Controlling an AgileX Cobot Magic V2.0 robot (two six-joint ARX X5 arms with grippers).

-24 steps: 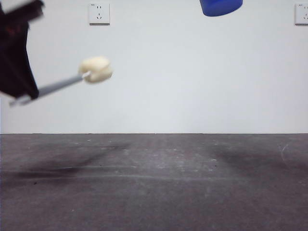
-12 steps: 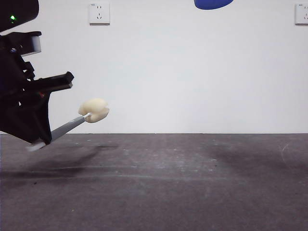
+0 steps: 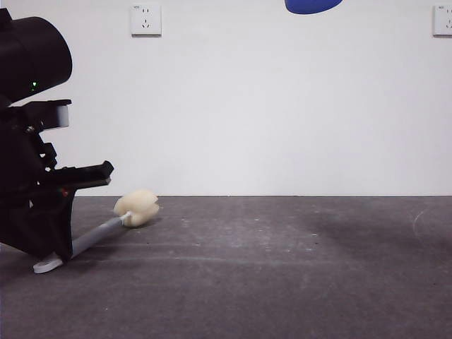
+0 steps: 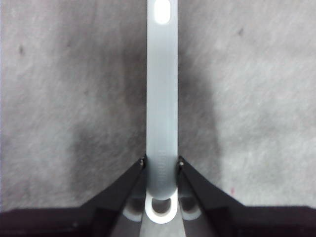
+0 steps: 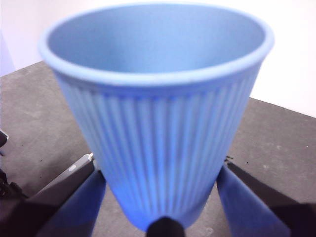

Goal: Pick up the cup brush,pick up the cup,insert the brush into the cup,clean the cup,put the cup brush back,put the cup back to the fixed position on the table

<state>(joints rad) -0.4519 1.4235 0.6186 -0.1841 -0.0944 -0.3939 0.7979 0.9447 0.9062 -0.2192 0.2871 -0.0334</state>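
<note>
Left hand (image 3: pixel 53 240): low at the left edge of the front view, a large black bulk just above the counter; its two black jaws are clamped narrow on the grey handle of the cup brush. In the left wrist view the hand (image 4: pixel 161 163) pinches the handle from both sides near its rounded white end.
Cup brush (image 3: pixel 106 229): held by the left hand, tilted, running out from the hand toward the middle of the counter. The white tip sits below the hand, at or on the counter surface. The cream-yellow sponge head is the far end from the hand, resting on the counter. In the left wrist view the handle (image 4: pixel 162 98) runs straight away from the jaws over the grey surface.
Counter (image 3: pixel 282 268): dark grey, scuffed, with pale marks, spreading beneath the left hand and the brush.
Wall sockets: one white socket (image 3: pixel 145 20) high on the wall above and beyond the left hand, another (image 3: pixel 443 20) at the far right edge.
Cup (image 3: pixel 313 6): only its blue base shows at the top edge of the front view, high above the counter and well apart from the brush. In the right wrist view the ribbed blue cup (image 5: pixel 158 123) stands upright, mouth open.
Right hand (image 5: pixel 160 197): gripping the cup, one jaw on each side of its lower wall.
</note>
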